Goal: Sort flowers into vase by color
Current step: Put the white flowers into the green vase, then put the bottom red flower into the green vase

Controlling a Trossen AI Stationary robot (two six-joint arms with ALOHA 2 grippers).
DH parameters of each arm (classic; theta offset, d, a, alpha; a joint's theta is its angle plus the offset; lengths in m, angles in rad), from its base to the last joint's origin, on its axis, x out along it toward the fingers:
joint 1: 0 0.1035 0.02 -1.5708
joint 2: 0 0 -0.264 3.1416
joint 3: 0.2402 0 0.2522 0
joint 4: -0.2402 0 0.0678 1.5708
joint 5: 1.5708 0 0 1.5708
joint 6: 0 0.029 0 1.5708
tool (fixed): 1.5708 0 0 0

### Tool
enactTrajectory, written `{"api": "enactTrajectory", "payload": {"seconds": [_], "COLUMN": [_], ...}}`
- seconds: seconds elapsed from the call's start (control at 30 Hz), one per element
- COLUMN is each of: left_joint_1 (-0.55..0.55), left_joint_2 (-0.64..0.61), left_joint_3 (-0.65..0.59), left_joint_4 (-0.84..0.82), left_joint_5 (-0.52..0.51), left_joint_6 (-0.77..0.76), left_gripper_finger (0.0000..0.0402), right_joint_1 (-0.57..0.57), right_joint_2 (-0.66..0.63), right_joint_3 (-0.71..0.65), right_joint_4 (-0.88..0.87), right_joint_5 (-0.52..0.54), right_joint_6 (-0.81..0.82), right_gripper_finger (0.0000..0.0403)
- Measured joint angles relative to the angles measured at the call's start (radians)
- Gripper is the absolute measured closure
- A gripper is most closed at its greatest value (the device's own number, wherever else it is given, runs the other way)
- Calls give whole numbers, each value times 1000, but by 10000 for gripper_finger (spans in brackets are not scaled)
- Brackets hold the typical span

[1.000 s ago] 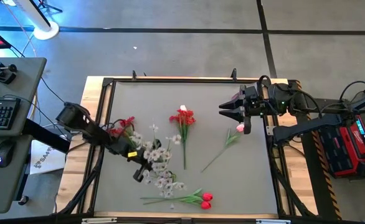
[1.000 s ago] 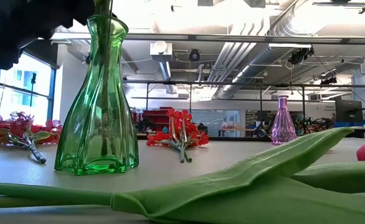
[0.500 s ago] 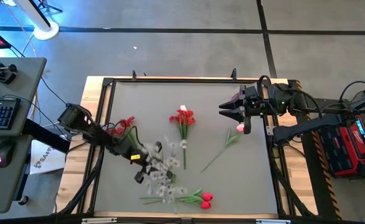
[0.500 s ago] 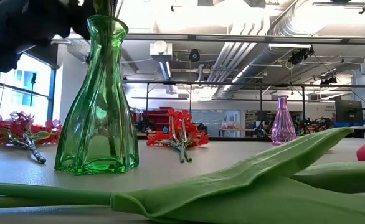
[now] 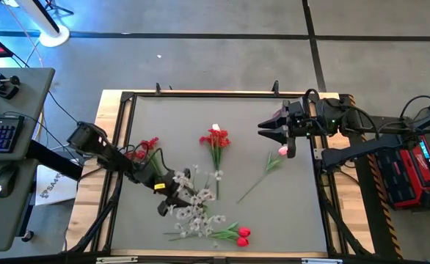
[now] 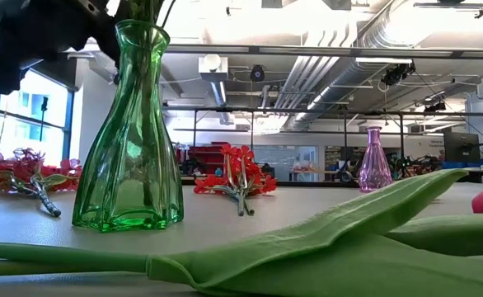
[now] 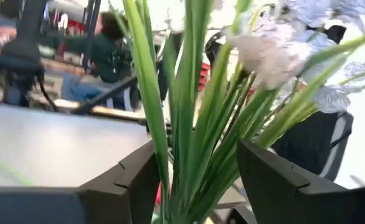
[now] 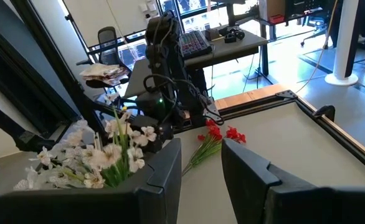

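White blossom spray [image 5: 193, 205] stems in green glass vase [image 6: 131, 132], my left gripper [image 7: 192, 186] opening around stems above vase mouth. Stems look light, floppy; I let go low on bundle. Right gripper [image 5: 268, 129] parked open, far side.

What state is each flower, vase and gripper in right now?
white spray: stems in the green vase, being let go by the left gripper.
green vase: upright on the table.
purple vase: upright, far side.
left gripper: opening around the white spray's stems.
right gripper: open, holding nothing.
red cluster: lying flat.
pink tulip: lying flat.
red tulips: lying flat.
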Motion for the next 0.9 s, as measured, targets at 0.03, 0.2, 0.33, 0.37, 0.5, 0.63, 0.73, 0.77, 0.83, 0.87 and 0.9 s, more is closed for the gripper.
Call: {"api": "enactTrajectory", "payload": {"seconds": [0.03, 0.2, 0.33, 0.37, 0.5, 0.63, 0.73, 0.77, 0.83, 0.87, 0.9], "left_joint_1": [0, 0, 7, 12, 37, 60, 74, 77, 80, 80, 80], "left_joint_2": [-1, -2, -2, -7, -56, -139, -217, -244, -300, -329, -356], "left_joint_3": [0, -1, -7, -17, -62, -127, -184, -202, -232, -243, -250], "left_joint_4": [-10, 0, 17, 14, 13, -18, -44, -60, -115, -149, -184], "left_joint_5": [0, 13, 21, 24, 20, 8, 6, 5, 5, 4, 0], "left_joint_6": [-26, -77, -91, -90, -64, -49, -46, -39, -24, -16, -9], "left_gripper_finger": [203, 184, 173, 170, 161, 156, 155, 155, 155, 155, 155], "right_joint_1": [0, 0, 0, 0, 0, 0, 0, 0, 0, 0, 0], "right_joint_2": [0, 0, 0, 0, 0, 0, 0, 0, 0, 0, 0], "right_joint_3": [0, 0, 0, 0, 0, 0, 0, 0, 0, 0, 0], "right_joint_4": [0, 0, 0, 0, 0, 0, 0, 0, 0, 0, 0], "right_joint_5": [0, 0, 0, 0, 0, 0, 0, 0, 0, 0, 0], "right_joint_6": [0, 0, 0, 0, 0, 0, 0, 0, 0, 0, 0], "right_gripper_finger": [299, 299, 299, 299, 299, 299, 299, 299, 299, 299, 299]}}
